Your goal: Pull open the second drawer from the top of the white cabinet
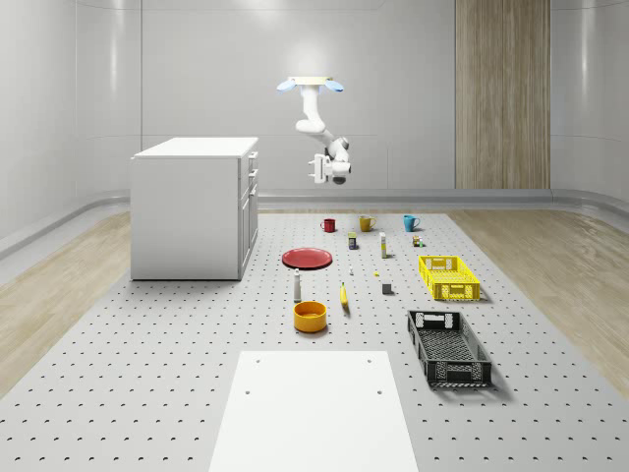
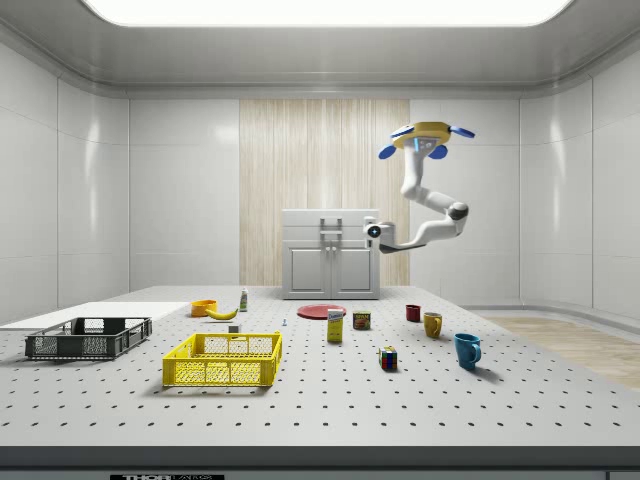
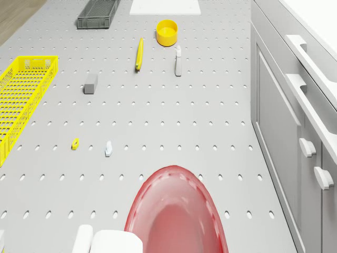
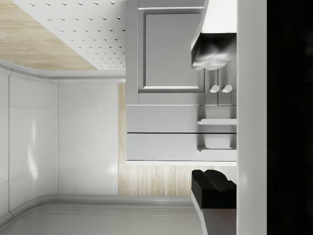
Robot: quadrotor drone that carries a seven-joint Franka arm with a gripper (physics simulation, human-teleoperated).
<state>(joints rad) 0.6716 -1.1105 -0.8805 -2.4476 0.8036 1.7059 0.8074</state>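
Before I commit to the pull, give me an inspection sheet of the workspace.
Surface: perforated table, with a white panel at its near end.
Job's things: white cabinet stands on the table; second drawer is shut, its handle untouched.
Clutter: red plate, yellow bowl, banana, yellow crate, black crate, three mugs and small items, all clear of the cabinet front.
Grippers: gripper is open, at drawer height, facing the drawers with a gap to them; drone hovers over the red mug area.
Cables: nothing seen.
Surroundings: pale walls, wood wall panel.
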